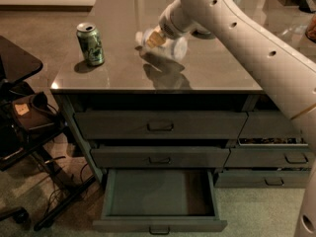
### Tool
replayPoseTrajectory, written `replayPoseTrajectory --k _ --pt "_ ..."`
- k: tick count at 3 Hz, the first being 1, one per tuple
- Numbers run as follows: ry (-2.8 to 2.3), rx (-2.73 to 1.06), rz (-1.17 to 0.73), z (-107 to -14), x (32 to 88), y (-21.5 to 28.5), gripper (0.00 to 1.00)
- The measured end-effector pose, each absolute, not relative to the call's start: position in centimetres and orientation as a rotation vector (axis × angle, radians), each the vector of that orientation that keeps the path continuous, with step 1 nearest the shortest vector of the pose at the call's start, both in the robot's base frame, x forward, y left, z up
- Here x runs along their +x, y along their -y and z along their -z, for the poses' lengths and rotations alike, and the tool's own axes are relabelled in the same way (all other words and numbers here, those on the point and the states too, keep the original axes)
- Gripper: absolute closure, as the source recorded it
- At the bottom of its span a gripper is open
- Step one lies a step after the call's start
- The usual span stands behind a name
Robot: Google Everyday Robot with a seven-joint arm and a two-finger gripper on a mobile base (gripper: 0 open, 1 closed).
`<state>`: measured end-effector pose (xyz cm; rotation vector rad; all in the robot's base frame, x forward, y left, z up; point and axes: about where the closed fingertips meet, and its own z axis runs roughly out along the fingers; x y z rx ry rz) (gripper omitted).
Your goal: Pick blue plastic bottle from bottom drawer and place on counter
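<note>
My gripper (pixel 152 37) is over the middle of the counter (pixel 118 9), at the end of the white arm that reaches in from the upper right. It is opening around the blue plastic bottle (pixel 177 47), which lies tilted on its side just above the countertop, over its own shadow. The bottom drawer (pixel 160 199) of the left column is pulled out and its inside shows nothing in it. The two drawers above it are shut.
A green soda can (pixel 91 44) stands upright on the counter's left part. A black side table (pixel 15 58) and a stand with cables (pixel 34 147) sit left of the cabinet. The right column's narrower drawers (pixel 276 157) are partly behind the arm.
</note>
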<state>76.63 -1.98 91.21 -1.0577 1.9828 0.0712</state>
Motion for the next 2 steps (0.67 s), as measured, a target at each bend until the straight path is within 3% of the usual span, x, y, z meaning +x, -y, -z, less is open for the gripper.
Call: replayPoseTrajectory --k 1,2 --pt "-1.983 -1.058 -0.071 -91.21 76.63 1.98 0.00" --pt "-1.983 -1.058 -0.071 -91.21 76.63 1.98 0.00"
